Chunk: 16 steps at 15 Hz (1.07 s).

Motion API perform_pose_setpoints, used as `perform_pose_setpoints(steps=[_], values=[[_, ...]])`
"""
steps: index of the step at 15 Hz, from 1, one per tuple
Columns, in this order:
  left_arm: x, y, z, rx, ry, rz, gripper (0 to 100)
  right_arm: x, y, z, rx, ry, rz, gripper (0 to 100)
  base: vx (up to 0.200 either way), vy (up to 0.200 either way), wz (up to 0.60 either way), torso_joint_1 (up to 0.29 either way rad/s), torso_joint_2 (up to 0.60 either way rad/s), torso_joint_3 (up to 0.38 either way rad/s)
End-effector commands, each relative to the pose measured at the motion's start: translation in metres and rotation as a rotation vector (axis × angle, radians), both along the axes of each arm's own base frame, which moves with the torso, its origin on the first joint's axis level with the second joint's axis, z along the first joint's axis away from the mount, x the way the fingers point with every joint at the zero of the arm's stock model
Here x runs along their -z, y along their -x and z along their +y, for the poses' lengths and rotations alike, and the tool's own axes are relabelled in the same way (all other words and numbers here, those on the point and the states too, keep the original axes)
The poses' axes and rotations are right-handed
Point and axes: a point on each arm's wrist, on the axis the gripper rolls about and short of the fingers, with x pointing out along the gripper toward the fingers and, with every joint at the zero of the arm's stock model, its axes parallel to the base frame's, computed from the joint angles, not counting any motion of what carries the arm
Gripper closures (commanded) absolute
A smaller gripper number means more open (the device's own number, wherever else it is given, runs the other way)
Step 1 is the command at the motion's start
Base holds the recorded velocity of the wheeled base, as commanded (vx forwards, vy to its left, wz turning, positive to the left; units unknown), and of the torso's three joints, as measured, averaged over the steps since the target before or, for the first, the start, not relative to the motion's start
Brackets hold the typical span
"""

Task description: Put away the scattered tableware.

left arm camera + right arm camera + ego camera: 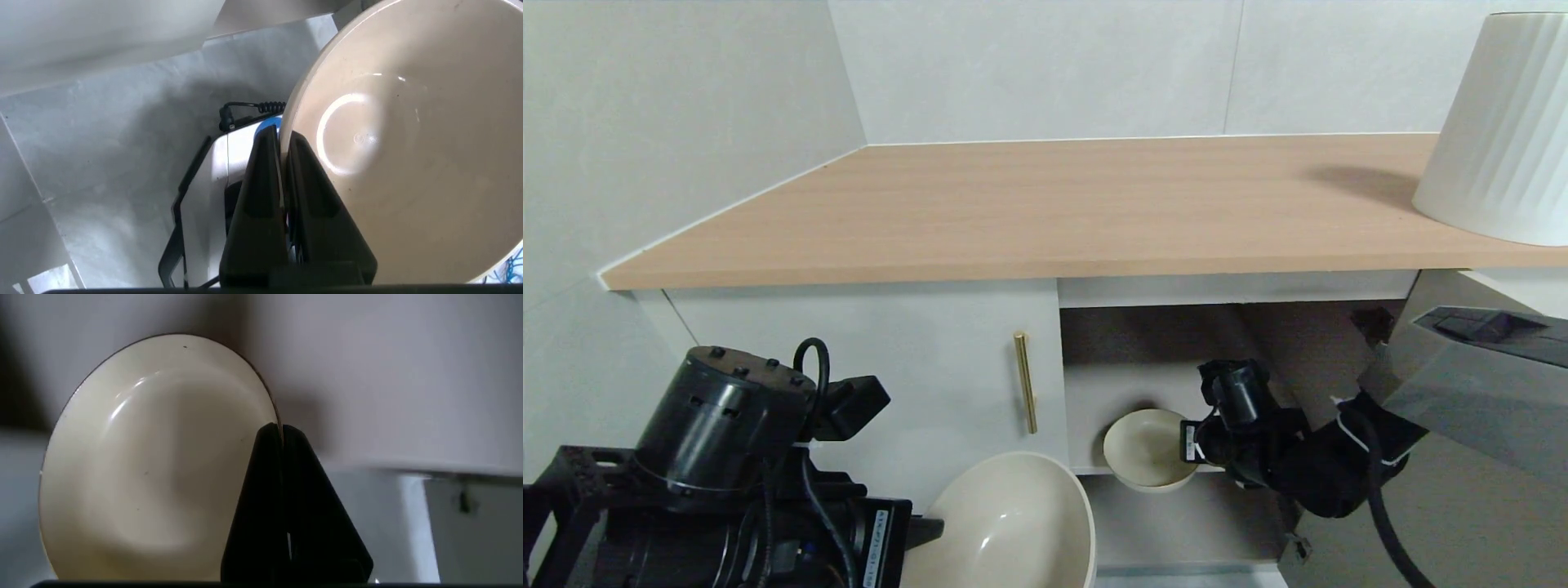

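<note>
Work seems half done at most. The right gripper (pixel 1188 441) has its jaws clamped on the rim of the small cream round bowl (pixel 1147 449), at the open white cabinet shelf (pixel 1086 441). The left gripper (pixel 282 143) pinches the large cream bowl (pixel 1013 523), low outside, not yet stored.

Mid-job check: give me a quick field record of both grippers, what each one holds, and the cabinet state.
left gripper: fingers shut on the rim of the large bowl, low in front of the closed door
right gripper: fingers shut on the rim of the small bowl, at the front edge of the open compartment
small bowl resting on shelf: cannot tell
cabinet: closed door with brass handle on the left; open door on the right
countertop: white ribbed shade at its right end
</note>
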Motion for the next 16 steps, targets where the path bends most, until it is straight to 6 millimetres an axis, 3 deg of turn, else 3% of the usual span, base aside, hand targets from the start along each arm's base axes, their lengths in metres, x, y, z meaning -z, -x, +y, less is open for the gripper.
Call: perform_pose_setpoints(steps=[1,8,16], values=[[0.001,0.000,0.000,0.001,-0.001,0.003,100,0.022,-0.010,-0.006,0.035,0.020,0.029,100,0.000,0.000,0.00,0.000,0.00,0.000],[0.001,0.000,0.000,0.001,-0.001,0.003,100,0.031,-0.044,-0.016,0.208,0.016,-0.041,100,0.000,0.000,0.00,0.000,0.00,0.000],[0.005,-0.003,-0.002,0.001,-0.012,0.019,100,0.037,-0.054,-0.018,0.252,0.043,-0.073,100,0.000,0.000,0.00,0.000,0.00,0.000]])
